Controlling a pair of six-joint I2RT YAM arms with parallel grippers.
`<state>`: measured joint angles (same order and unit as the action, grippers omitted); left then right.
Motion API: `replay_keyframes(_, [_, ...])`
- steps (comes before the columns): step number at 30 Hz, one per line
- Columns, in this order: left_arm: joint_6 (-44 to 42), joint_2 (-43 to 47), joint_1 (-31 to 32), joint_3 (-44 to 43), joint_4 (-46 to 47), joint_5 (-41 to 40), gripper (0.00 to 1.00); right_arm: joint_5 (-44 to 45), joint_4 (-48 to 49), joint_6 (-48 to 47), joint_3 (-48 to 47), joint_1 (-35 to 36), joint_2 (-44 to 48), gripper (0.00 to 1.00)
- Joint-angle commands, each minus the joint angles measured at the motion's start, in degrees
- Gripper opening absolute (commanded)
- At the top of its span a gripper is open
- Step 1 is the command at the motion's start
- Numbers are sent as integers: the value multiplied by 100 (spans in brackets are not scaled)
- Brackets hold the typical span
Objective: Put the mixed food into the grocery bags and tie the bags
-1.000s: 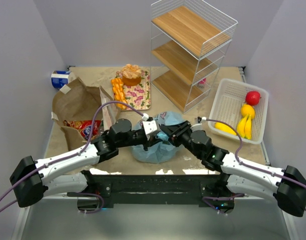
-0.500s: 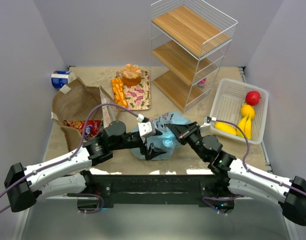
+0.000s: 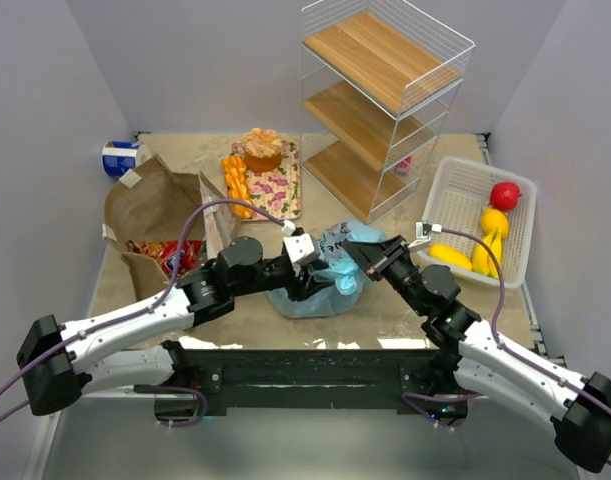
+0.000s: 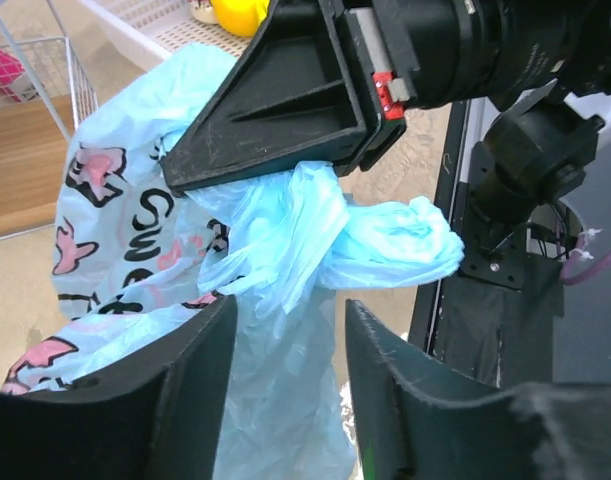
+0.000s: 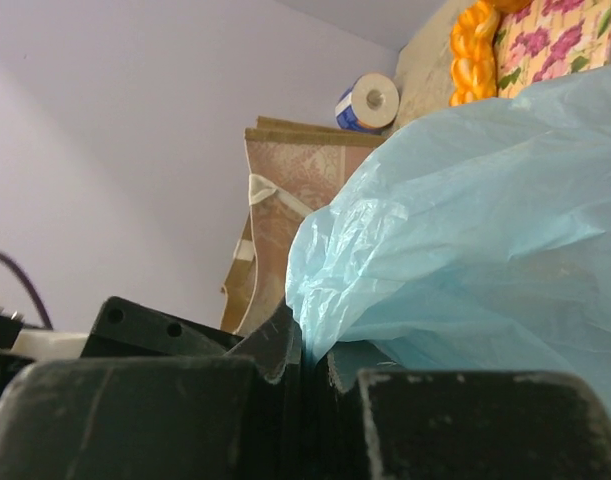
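The light-blue plastic bag sits at the front centre between both arms. My right gripper is shut on a bunched, twisted part of its top; in the right wrist view the plastic rises out of the closed jaws. My left gripper is open, its fingers astride the hanging plastic just below the right gripper. The brown paper bag stands at left with red snack packets in it. The white-and-blue roll lies at the back left.
A white basket at right holds a red fruit and yellow fruit. A wire shelf rack stands at the back. The floral tray with cake and a braided bread loaf is behind the bag.
My right gripper has moved up and to the right, pulling the bag's top with it. My left arm stayed over the bag, rising a little.
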<state>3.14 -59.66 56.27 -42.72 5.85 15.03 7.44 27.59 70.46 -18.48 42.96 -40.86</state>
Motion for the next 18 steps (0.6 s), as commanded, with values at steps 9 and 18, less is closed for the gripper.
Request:
replay_keyframes(9, [1487, -863, 700, 1011, 3314, 431, 13, -1095, 932, -682, -410, -385, -317, 0])
replay_keyframes(18, [1814, -427, 842, 1424, 3848, -121, 60, -2559, 879, -867, -587, -1192, -475, 0])
